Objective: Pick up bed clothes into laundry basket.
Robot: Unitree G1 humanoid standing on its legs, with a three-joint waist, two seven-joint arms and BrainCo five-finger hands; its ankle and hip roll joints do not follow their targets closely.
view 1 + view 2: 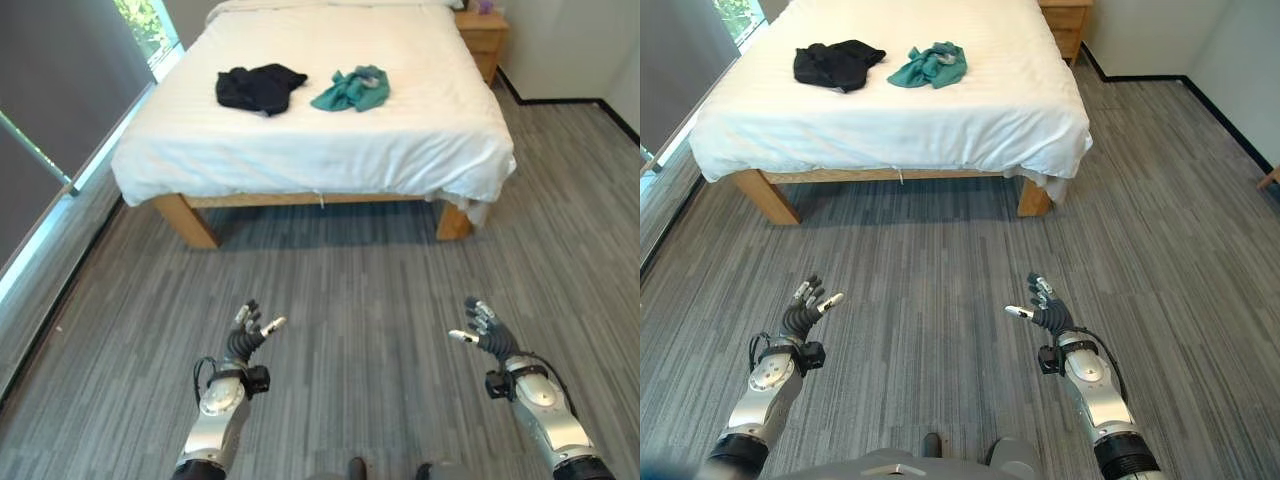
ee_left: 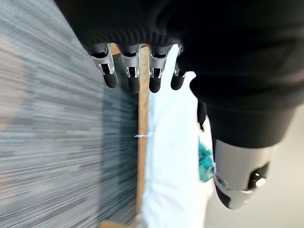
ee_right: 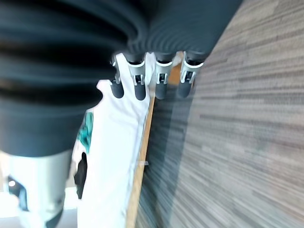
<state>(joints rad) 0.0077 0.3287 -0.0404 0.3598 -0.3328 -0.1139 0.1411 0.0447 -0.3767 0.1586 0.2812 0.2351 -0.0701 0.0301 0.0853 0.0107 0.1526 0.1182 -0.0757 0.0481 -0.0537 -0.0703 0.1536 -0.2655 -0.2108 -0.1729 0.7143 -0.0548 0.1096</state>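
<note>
Bedroom with grey striped carpet floor (image 1: 350, 300). Ahead, a bed (image 1: 310, 140) on a low wooden frame, covered by a white sheet that hangs over the near edge and droops lowest at the near right corner. On the sheet, well back from the near edge, two crumpled garments just beside each other, apart: black cloth (image 1: 258, 87) toward the left edge, teal cloth (image 1: 352, 89) nearer the middle. Wooden nightstand (image 1: 482, 38) at the bed's far right corner, against the wall, with something small and purple on top, too small to tell. Along the left side of the room, a floor-length window (image 1: 140, 25) with a grey blind, greenery outside, daylight falling on the floor beside it. Dark skirting along the right and far walls.

Low in the foreground, well short of the bed, both arms raised over bare carpet, well apart from each other. Left hand (image 1: 246, 335) at lower left, fingers spread and relaxed, thumb out toward the middle, holding nothing. Right hand (image 1: 484, 330) at lower right in a mirrored pose, fingers loosely straight, thumb pointing inward, holding nothing. From each wrist camera, fingers (image 2: 132, 71) in a straight row pointing toward the bed frame and the overhanging sheet, with a strip of teal on top of the bed.
</note>
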